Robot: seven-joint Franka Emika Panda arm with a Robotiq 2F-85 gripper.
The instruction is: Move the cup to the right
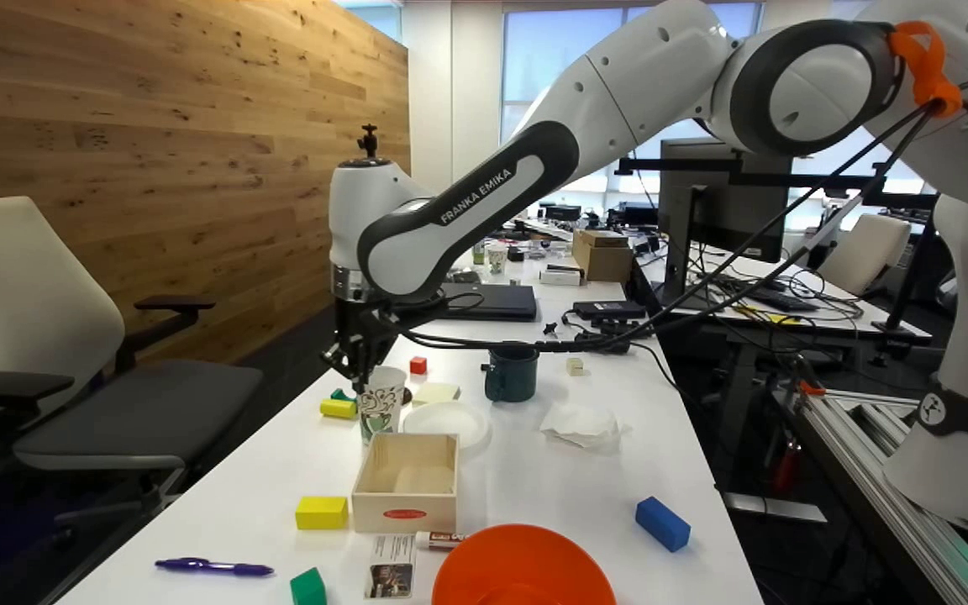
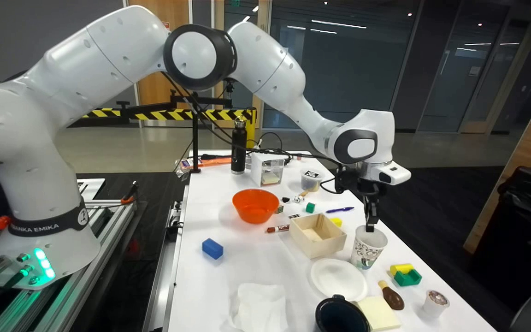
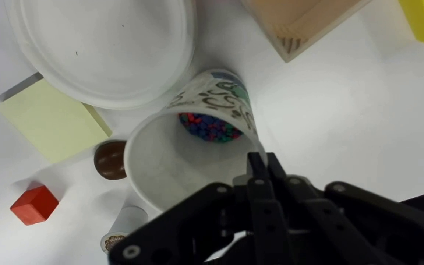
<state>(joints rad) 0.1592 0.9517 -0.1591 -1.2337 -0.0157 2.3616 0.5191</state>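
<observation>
The cup is whitish with a dark swirly print; it shows in both exterior views (image 1: 381, 405) (image 2: 367, 251) and in the wrist view (image 3: 221, 95). Small red, blue and green pieces lie at its bottom. My gripper (image 3: 265, 159) is shut on the cup's rim, one fingertip inside the wall and one outside. In the exterior views the gripper (image 1: 358, 374) (image 2: 370, 222) comes down from above onto the rim. The cup leans slightly in an exterior view. I cannot tell whether its base touches the table.
A white plate (image 2: 339, 280) and an open wooden box (image 2: 317, 240) stand close beside the cup. A dark mug (image 1: 511, 374), yellow notes (image 3: 55, 121), a brown spoon-like piece (image 2: 391, 296), a small pod (image 2: 435, 303) and a red cube (image 3: 34, 205) are nearby.
</observation>
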